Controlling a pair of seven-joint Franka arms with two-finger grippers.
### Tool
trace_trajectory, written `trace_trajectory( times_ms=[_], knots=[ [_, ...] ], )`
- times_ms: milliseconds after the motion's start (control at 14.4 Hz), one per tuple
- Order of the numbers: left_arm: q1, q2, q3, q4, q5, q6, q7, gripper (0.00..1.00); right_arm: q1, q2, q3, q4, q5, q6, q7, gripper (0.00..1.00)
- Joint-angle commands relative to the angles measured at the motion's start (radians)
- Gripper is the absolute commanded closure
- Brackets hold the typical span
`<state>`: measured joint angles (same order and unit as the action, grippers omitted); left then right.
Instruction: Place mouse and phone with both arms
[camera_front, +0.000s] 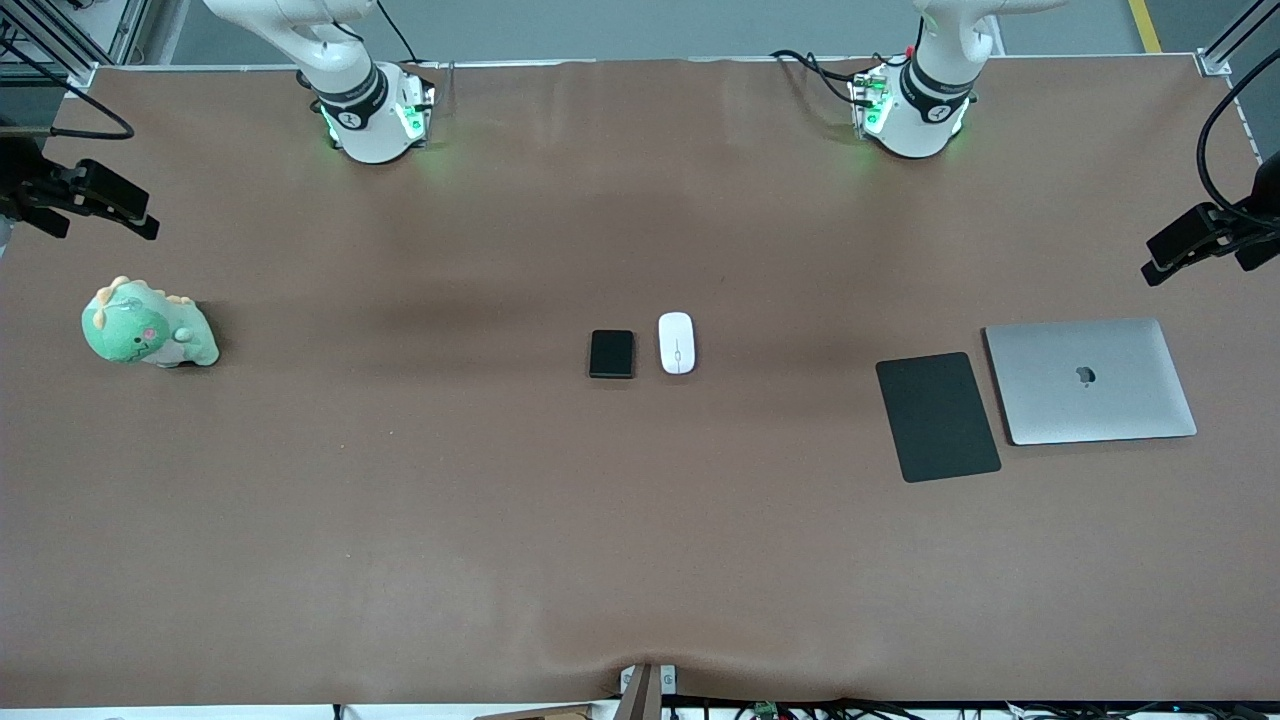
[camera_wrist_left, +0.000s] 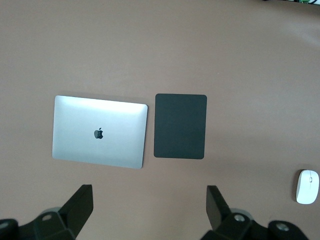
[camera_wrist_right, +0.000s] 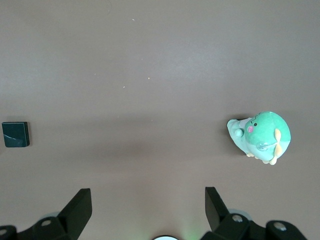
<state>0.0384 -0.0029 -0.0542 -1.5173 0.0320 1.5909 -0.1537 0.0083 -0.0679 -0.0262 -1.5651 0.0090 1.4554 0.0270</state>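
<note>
Landmark: I take the mouse (camera_front: 677, 342) as my reference; it lies flat near the middle of the table (camera_front: 400, 520).
Mouse: white and oval, lying on the brown cover with nothing touching it; I also see it at the edge of the left wrist view (camera_wrist_left: 307, 186).
Phone: the phone (camera_front: 611, 353) lies just beside the mouse, toward the right arm's end, with a thin gap between them; all of it shows in the right wrist view (camera_wrist_right: 15, 134).
Mouse pad: the mouse pad (camera_front: 937, 416) lies well apart from the mouse, toward the left arm's end and a little nearer the front camera.
Laptop: the laptop (camera_front: 1090, 380), lid shut, sits just beside the pad, farther still from the mouse.
Toy: the green dinosaur toy (camera_front: 146, 326) sits well apart from the mouse, toward the right arm's end.
Left gripper: the left gripper (camera_wrist_left: 150, 210) hangs high over the pad and laptop, fingers (camera_wrist_left: 79, 205) spread wide, holding nothing.
Right gripper: the right gripper (camera_wrist_right: 148, 207) hangs high over bare table between phone and toy, fingers (camera_wrist_right: 77, 207) spread wide, holding nothing.
</note>
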Motion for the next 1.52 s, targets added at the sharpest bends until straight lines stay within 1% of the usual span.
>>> trace_trajectory(
  times_ms=[0,277,416,693,831,900,1039,1108,1247,1316,1455],
  knots=[
    [0.009,0.009,-0.004,0.023,-0.003,-0.023,0.011,0.0,-0.031,-0.001,0.014,0.0,0.016,-0.01,-0.013,0.0],
    [0.008,0.034,-0.004,0.025,-0.004,-0.023,0.013,0.0,-0.03,-0.003,0.014,-0.001,0.016,-0.01,-0.013,0.0],
    [0.009,0.078,-0.006,0.07,-0.013,-0.018,0.014,0.0,-0.031,-0.003,0.014,-0.001,0.016,-0.01,-0.013,0.0],
    [-0.021,0.119,-0.021,0.068,-0.017,-0.019,-0.003,0.0,-0.028,-0.001,0.014,0.0,0.016,-0.009,-0.013,0.0],
    [-0.066,0.158,-0.029,0.065,-0.017,-0.017,-0.004,0.0,-0.028,0.002,0.014,0.002,0.017,-0.006,-0.013,0.0],
    [-0.099,0.175,-0.029,0.063,-0.012,-0.012,-0.009,0.0,-0.03,0.003,0.014,0.002,0.02,-0.006,-0.013,0.0],
    [-0.182,0.24,-0.029,0.059,-0.006,0.003,-0.065,0.0,-0.028,0.026,0.014,0.01,0.023,-0.007,-0.013,0.0],
    [-0.222,0.265,-0.029,0.039,-0.004,0.035,-0.116,0.0,-0.027,0.036,0.014,0.019,0.023,-0.009,-0.013,0.0],
    [-0.293,0.291,-0.03,-0.032,-0.003,0.139,-0.228,0.0,-0.031,0.039,0.014,0.019,0.023,-0.009,-0.015,0.0],
    [-0.328,0.297,-0.03,-0.068,-0.003,0.206,-0.272,0.0,-0.031,0.066,0.014,0.017,0.023,-0.01,-0.016,0.0],
    [-0.383,0.336,-0.032,-0.105,-0.004,0.312,-0.337,0.0,-0.033,0.079,0.014,0.02,0.023,-0.01,-0.016,0.0]
  ],
)
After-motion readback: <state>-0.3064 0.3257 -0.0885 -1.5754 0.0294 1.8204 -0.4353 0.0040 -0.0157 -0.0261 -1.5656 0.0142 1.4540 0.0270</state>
